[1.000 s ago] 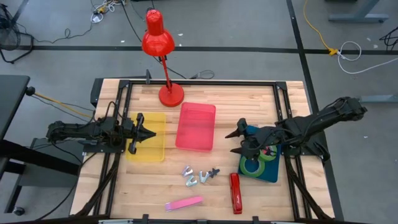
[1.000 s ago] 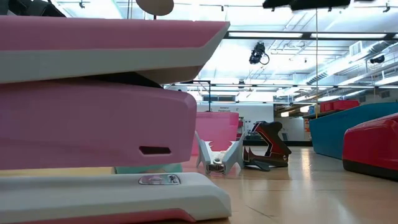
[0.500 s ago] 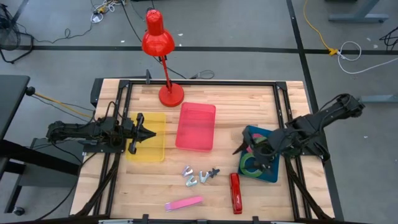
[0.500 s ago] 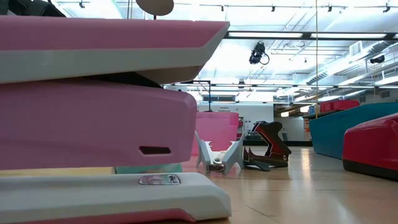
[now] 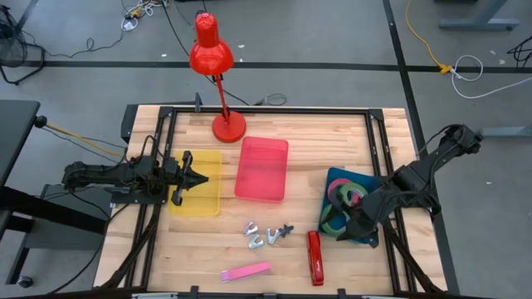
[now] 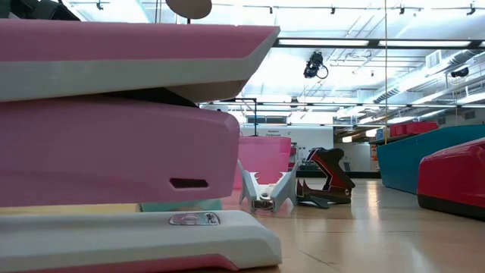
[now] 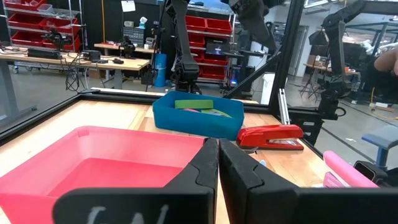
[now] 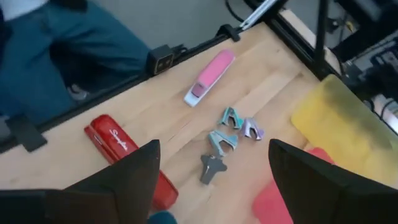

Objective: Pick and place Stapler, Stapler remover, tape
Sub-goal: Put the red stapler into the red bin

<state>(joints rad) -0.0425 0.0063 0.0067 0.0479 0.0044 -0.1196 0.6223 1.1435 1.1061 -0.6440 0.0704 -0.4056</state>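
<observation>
Green tape rolls (image 5: 342, 193) lie flat in the blue tray (image 5: 331, 176) at the right, partly hidden under my right gripper (image 5: 342, 227). That gripper hangs open above the tray's near end and holds nothing. A red stapler (image 5: 314, 257) lies on the wood near the front edge, and a pink stapler (image 5: 246, 271) lies to its left. Several staple removers (image 5: 266, 234) sit on the table in front of the pink tray. In the right wrist view the red stapler (image 8: 124, 155) and the removers (image 8: 233, 127) show between the spread fingers. My left gripper (image 5: 195, 177) waits shut over the yellow tray (image 5: 204, 199).
A pink tray (image 5: 262, 169) stands mid-table, with a red desk lamp (image 5: 218, 75) on its round base behind it. Black frame rails run along the table's edges. Bare wood lies between the pink tray and the blue tray.
My right gripper has swung from over the blue tray's far end toward the table's near edge and a little to the right. It has risen slightly and tipped its fingers up toward level. It stays open and has nothing between its fingers.
</observation>
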